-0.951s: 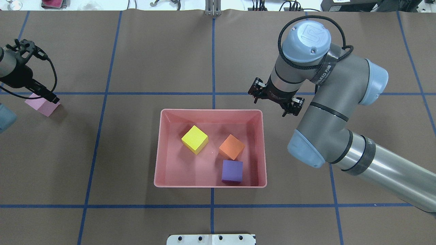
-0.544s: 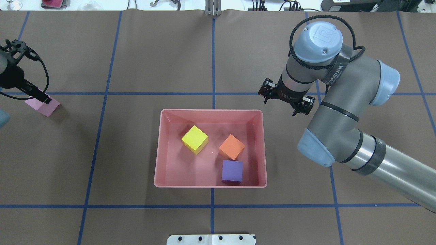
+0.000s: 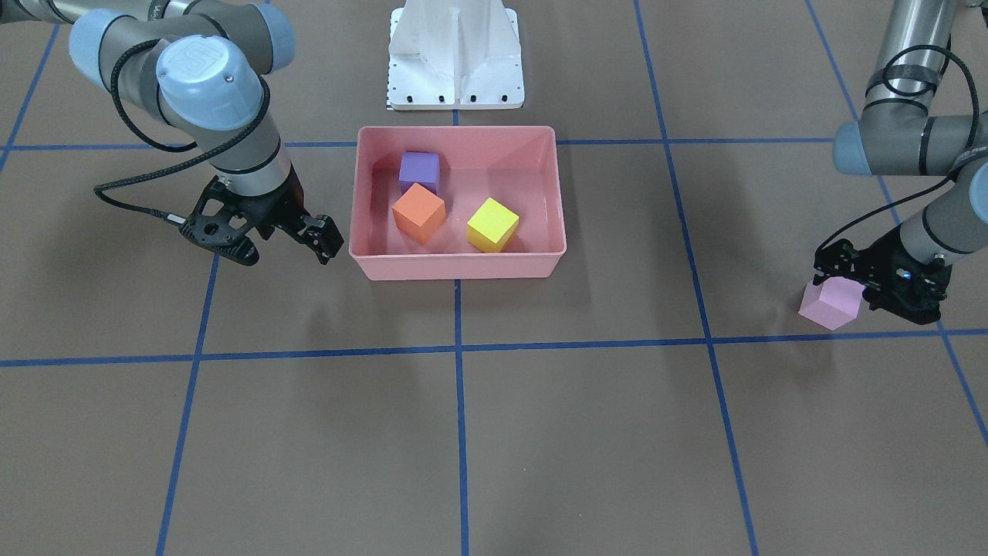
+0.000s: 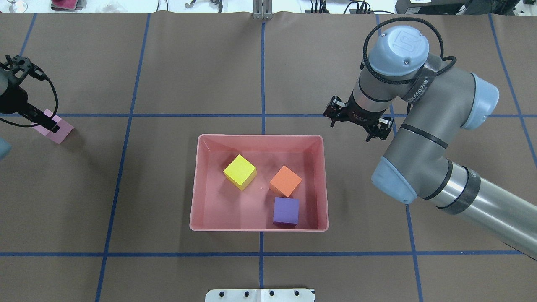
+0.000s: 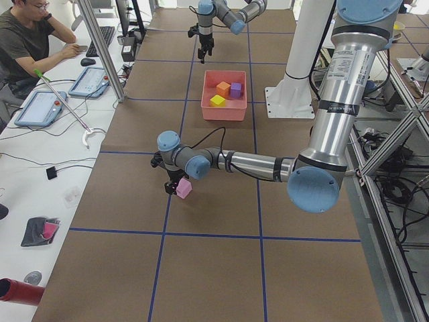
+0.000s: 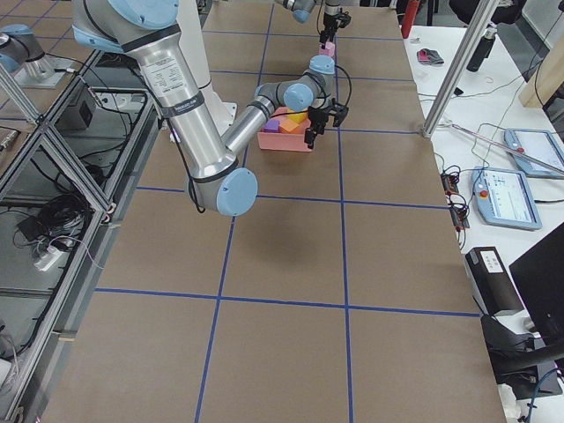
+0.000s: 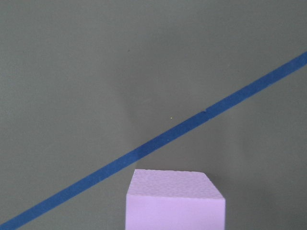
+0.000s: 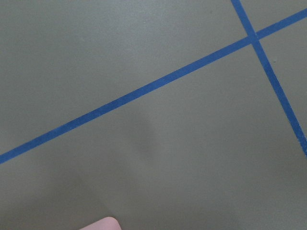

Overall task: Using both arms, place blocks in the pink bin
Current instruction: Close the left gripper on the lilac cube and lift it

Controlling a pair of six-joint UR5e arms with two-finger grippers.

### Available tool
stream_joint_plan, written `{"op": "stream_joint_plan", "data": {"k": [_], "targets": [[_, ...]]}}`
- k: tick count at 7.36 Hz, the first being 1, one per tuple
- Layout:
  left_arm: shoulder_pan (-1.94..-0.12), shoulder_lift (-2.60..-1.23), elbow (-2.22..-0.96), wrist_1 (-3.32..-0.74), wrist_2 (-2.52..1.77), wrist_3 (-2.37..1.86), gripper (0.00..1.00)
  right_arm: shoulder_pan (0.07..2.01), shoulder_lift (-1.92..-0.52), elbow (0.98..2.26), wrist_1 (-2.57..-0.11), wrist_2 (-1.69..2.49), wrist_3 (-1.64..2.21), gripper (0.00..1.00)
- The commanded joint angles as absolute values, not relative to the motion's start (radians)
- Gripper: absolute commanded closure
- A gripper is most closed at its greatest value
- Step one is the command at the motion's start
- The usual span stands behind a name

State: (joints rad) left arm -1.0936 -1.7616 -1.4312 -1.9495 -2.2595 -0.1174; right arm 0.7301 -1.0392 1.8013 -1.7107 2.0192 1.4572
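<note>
Two-fingered right end effector gapes empty beside the pink bin; left end effector hovers open above the pink cube.

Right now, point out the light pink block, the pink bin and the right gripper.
light pink block [image 3: 822, 310], front-facing view, its near face.
pink bin [image 3: 455, 267], front-facing view, near outer wall.
right gripper [image 4: 350, 132], overhead view, gap midway between its fingers.
</note>
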Motion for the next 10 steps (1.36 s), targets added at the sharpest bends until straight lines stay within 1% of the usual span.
{"op": "stream_joint_plan", "data": {"k": [1,4,5,6,7,8,10], "targets": [[-1.092,-1.77,-1.413,-1.95,-2.26,-0.118,0.01,0.735,-1.04,1.802,-1.712,2.02,1.456,0.0],[-1.089,-1.785,-1.404,-1.953,-2.261,-0.158,0.01,0.768,-1.058,1.802,-1.713,2.031,1.381,0.0],[-1.086,-1.786,-1.404,-1.953,-2.261,-0.161,0.36,0.779,-1.071,1.802,-1.713,2.033,1.37,0.0],[-1.085,-1.786,-1.401,-1.953,-2.261,-0.161,0.62,0.785,-1.075,1.801,-1.713,2.034,1.35,0.0],[-1.085,-1.787,-1.405,-1.953,-2.261,-0.166,0.85,0.788,-1.077,1.801,-1.713,2.034,1.347,0.0],[-1.086,-1.787,-1.425,-1.951,-2.266,-0.181,1.0,0.795,-1.075,1.802,-1.713,2.034,1.347,0.0],[-1.086,-1.808,-1.558,-1.884,-2.352,-0.304,1.0,0.821,-1.078,1.805,-1.717,2.036,1.333,0.0]]}}
